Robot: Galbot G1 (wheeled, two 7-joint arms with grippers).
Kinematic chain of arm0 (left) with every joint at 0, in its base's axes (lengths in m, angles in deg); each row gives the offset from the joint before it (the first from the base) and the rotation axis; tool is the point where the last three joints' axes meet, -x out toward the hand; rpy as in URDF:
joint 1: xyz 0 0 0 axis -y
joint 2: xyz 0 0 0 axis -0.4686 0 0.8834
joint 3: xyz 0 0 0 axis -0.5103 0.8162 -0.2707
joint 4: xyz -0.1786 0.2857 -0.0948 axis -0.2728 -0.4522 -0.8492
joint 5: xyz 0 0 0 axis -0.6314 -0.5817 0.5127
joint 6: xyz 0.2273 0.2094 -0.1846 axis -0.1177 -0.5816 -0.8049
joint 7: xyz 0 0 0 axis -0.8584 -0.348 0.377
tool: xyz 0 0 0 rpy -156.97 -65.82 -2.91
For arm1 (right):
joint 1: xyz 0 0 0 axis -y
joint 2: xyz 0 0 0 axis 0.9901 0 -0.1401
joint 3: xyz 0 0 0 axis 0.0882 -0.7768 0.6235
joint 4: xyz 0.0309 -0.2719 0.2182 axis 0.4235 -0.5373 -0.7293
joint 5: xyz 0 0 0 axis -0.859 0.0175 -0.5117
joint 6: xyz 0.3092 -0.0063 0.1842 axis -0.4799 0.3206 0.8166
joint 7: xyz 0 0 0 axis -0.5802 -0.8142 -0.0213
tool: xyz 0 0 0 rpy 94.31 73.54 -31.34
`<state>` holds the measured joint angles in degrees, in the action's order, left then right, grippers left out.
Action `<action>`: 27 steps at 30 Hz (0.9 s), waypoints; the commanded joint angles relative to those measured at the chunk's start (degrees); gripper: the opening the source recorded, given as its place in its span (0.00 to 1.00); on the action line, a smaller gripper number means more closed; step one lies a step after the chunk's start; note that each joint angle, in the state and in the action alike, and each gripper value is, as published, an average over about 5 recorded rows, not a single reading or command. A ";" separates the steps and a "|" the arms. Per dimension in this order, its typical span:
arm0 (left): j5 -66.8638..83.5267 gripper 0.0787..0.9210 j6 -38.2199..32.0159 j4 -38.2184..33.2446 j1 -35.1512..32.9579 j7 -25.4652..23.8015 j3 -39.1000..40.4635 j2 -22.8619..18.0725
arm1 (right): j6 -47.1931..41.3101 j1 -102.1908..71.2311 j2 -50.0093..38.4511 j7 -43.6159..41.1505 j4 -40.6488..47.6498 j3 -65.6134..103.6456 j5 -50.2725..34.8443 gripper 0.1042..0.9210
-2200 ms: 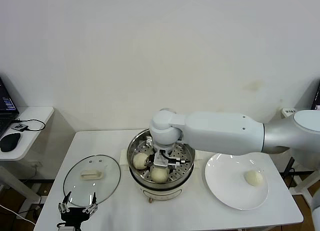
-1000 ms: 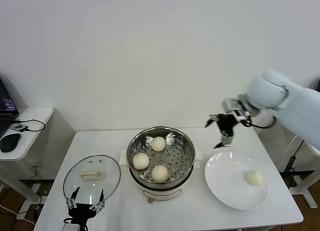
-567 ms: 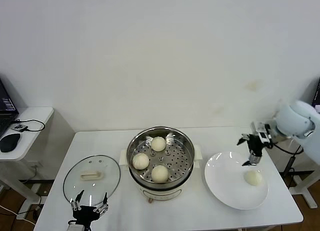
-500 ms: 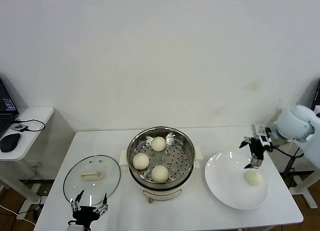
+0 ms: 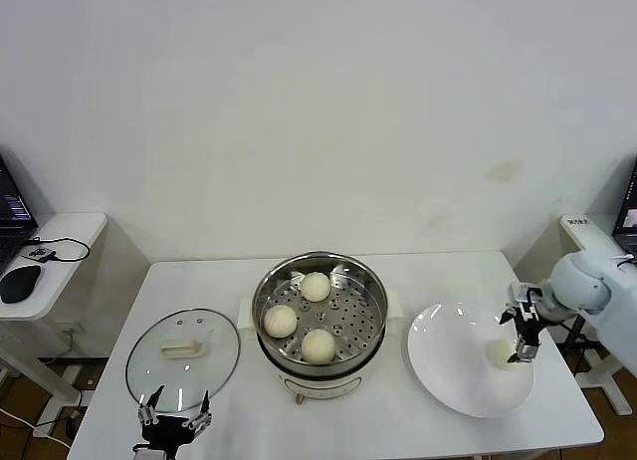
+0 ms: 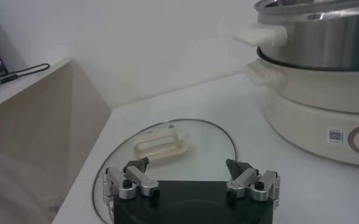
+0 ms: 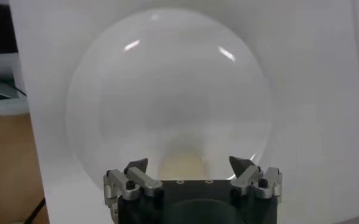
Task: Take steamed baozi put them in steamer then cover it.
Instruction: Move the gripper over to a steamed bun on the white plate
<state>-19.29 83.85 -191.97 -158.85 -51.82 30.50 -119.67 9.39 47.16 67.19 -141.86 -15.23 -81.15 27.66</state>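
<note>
Head view: right pincer point(image 5: 522, 333) open over plate's baozi point(image 5: 501, 352).

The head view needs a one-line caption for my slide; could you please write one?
Right end effector open over the last baozi on the plate; three baozi sit in the steamer.

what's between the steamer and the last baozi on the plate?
Head view: only bare table and plate lie between the steamer and the baozi. Right gripper is over the baozi.

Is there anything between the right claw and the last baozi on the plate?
Nothing visible. The right claw hangs open directly at the last baozi on the white plate, with nothing between them.
</note>
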 commanded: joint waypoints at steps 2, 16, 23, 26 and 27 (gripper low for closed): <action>-0.16 0.88 -0.03 0.82 -0.03 0.03 -0.13 -0.09 | 0.34 -3.14 2.67 1.38 4.91 1.45 2.86 0.88; -1.07 0.88 -0.41 2.17 0.14 0.32 0.13 -0.45 | 0.83 -0.88 5.93 3.18 8.55 -0.74 4.47 0.88; -1.08 0.88 -0.41 2.75 0.53 0.30 0.13 -0.45 | 1.19 -0.73 6.99 3.08 9.95 -1.16 5.05 0.88; -1.11 0.88 -0.40 3.02 0.71 0.28 0.17 -0.48 | 1.39 -0.57 7.20 2.81 10.32 -1.26 5.23 0.88; -1.13 0.88 -0.40 3.12 0.76 0.27 0.19 -0.50 | 1.43 -0.47 7.28 2.73 10.47 -1.30 5.29 0.88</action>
<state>-20.31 83.47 -188.97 -158.09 -51.52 30.69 -120.14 10.68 46.42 73.70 -139.25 -6.03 -82.20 32.49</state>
